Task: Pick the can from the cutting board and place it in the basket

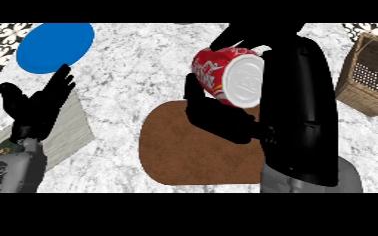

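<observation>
A red can (225, 75) with a white end hangs tilted above the far edge of the brown cutting board (184, 150). My right hand (295, 105) is shut on the can, with fingers curled over its top and the thumb (210, 112) under it. The hand and forearm hide the board's right part. A wicker basket (360, 75) stands at the right edge, partly cut off, apart from the can. At the left edge my left hand (37, 107) rests open with fingers up.
A blue round plate (55, 46) lies at the back left on the marble counter (140, 75). A pale wooden piece (70, 125) lies under and beside the left hand.
</observation>
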Controlling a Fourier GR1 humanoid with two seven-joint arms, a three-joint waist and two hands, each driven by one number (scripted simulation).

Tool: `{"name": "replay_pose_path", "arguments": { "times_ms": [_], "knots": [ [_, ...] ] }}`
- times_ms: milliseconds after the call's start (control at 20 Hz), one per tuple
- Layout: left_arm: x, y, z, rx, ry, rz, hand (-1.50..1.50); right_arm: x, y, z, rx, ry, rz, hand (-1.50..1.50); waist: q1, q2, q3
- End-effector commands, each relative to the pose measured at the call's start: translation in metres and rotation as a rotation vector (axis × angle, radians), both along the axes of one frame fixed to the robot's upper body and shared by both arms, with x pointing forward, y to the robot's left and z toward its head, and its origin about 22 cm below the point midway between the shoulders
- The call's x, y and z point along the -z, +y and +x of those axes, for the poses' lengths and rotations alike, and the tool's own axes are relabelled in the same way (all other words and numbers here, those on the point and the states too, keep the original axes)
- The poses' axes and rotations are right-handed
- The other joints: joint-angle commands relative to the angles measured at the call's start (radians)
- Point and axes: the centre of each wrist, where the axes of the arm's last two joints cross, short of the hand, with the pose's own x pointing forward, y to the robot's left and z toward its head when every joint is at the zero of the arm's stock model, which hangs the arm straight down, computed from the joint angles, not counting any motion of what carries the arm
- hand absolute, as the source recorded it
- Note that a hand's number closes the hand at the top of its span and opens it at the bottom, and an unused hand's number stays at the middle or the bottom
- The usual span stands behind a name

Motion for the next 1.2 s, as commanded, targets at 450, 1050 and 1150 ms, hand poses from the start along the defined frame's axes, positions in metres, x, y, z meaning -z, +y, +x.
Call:
{"name": "replay_pose_path", "arguments": {
  "times_ms": [450,1050,1150],
  "knots": [
    [0.0,-0.003,0.01,-0.003,-0.016,-0.005,0.0,-0.107,-0.039,0.057,0.278,0.0,-0.011,1.5,0.001,0.005,0.0],
    [0.012,-0.01,-0.003,0.007,-0.006,-0.001,0.0,-0.104,-0.15,0.116,0.559,0.028,-0.104,1.5,0.007,0.007,0.001],
    [-0.016,-0.008,0.006,0.011,-0.003,-0.008,0.0,-0.11,-0.161,0.122,0.574,0.046,-0.116,1.5,0.01,0.005,0.001]
  ]
}}
